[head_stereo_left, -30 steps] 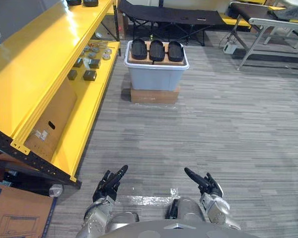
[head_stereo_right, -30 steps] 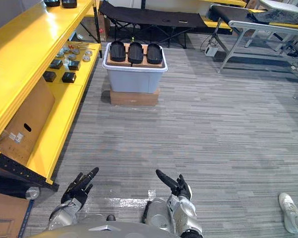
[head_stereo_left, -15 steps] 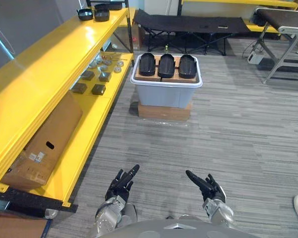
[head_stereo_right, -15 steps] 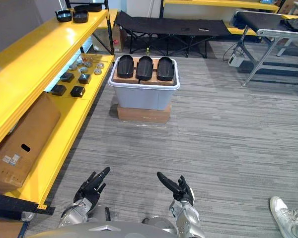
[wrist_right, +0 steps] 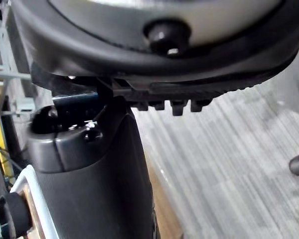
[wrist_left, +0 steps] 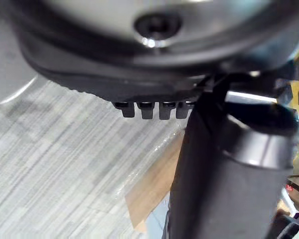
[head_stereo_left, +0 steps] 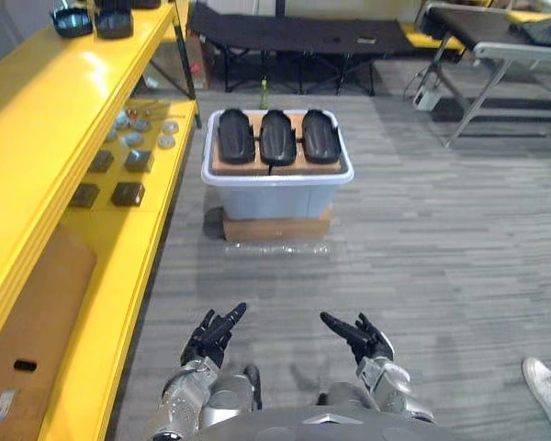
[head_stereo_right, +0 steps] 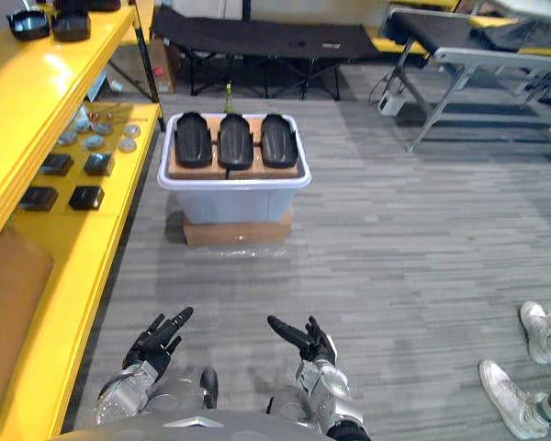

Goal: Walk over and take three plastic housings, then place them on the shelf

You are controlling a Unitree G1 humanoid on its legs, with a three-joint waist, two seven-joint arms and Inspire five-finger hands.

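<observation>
Three black plastic housings (head_stereo_left: 277,136) lie side by side on a brown board across the top of a grey-white bin (head_stereo_left: 275,191), which stands on a flat cardboard box on the floor ahead. The long yellow shelf (head_stereo_left: 37,101) runs along the left side. My left hand (head_stereo_left: 213,333) and right hand (head_stereo_left: 356,334) hang low near the front of the view, well short of the bin. Both are open with straight fingers and hold nothing.
Two black housings (head_stereo_left: 94,18) sit on the yellow shelf's top at the far end. Small dark blocks (head_stereo_left: 127,193) and metal discs lie on its lower level. A black folding cot (head_stereo_left: 298,37) and a metal table (head_stereo_left: 496,46) stand behind the bin. A person's shoes (head_stereo_right: 519,363) are at right.
The camera has moved forward and swung, so the bin with the three housings sits nearer and more central. Both hands stay open in the same pose.
</observation>
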